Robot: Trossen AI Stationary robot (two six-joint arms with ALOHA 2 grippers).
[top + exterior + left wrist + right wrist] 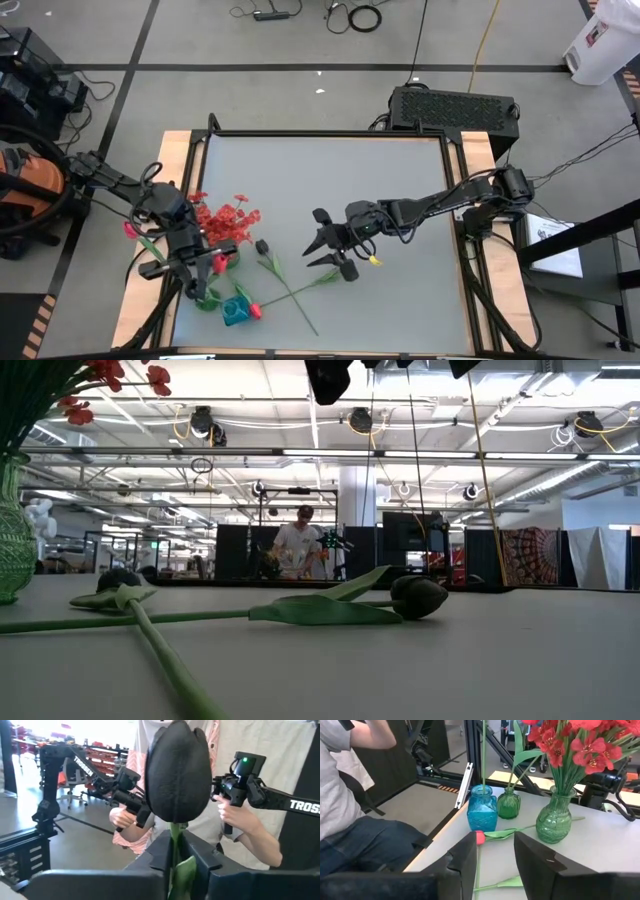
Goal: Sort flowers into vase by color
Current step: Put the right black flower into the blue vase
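The left gripper (196, 272) stands over the near-left corner of the table (400, 250), above the group of vases. In the left wrist view its two fingers (160, 851) are closed narrowly on the green stem of a black tulip bud (178, 770), which stands upright just above the fingertips. Behind the bud a person's hands (239, 815) grip two control handles.

The right gripper (335, 250) hangs over the middle of the table with nothing between its fingers (466, 857), which stand partly apart (the gap shows clearly in the right wrist view).

Vase positions, as seen from the right wrist:
- a blue glass vase (482, 810) holding one thin stem;
- a small green vase (509, 803) just beside it, holding leafy stems;
- a larger green vase (555, 822) filled with frilly red flowers (575, 742).

A red-pink tulip bud (479, 838) lies on the table in front of the blue vase, its stem running toward the larger green vase.

Two more black-budded flowers lie flat on the table, stems crossing. In the low view one bud (418, 596) rests to the right among long leaves, and the other (118, 579) lies farther left. A person stands far back in the room.
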